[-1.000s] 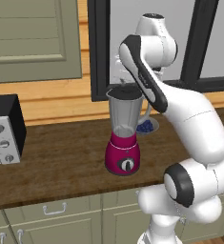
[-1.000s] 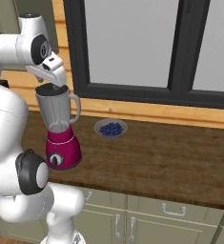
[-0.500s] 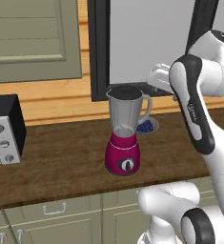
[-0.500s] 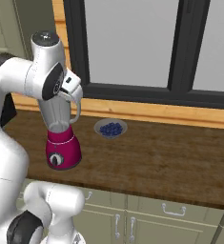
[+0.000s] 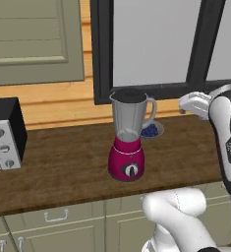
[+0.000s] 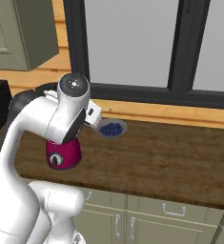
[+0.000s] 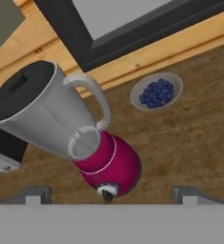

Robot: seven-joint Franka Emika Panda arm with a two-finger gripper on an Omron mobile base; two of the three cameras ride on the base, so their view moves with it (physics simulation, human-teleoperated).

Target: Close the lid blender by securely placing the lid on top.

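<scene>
The blender [image 5: 128, 147] stands on the wooden counter with its magenta base [image 7: 111, 167] and clear jar [image 7: 61, 119] upright. The dark round lid [image 5: 130, 93] sits on the jar's rim, and from the hand view the lid [image 7: 22, 88] covers the jar's mouth. My gripper [image 5: 187, 104] hangs to the right of the jar at about rim height, apart from it. In the hand view my gripper [image 7: 112, 196] is open, its two fingertips [image 7: 35, 194] far apart with nothing held. In the right base view my arm hides the jar, while the magenta base [image 6: 63, 155] shows below it.
A small bowl of blueberries [image 5: 150, 130] sits behind and right of the blender, near the window sill; the same bowl [image 7: 156, 91] shows from the hand. A black-and-silver toaster oven [image 5: 4, 133] stands at the counter's left. Cabinet doors [image 5: 58, 226] run below the counter edge.
My arm has swung from above the jar out to the right of the blender. The lid has stayed on the jar, with the gripper off it.
</scene>
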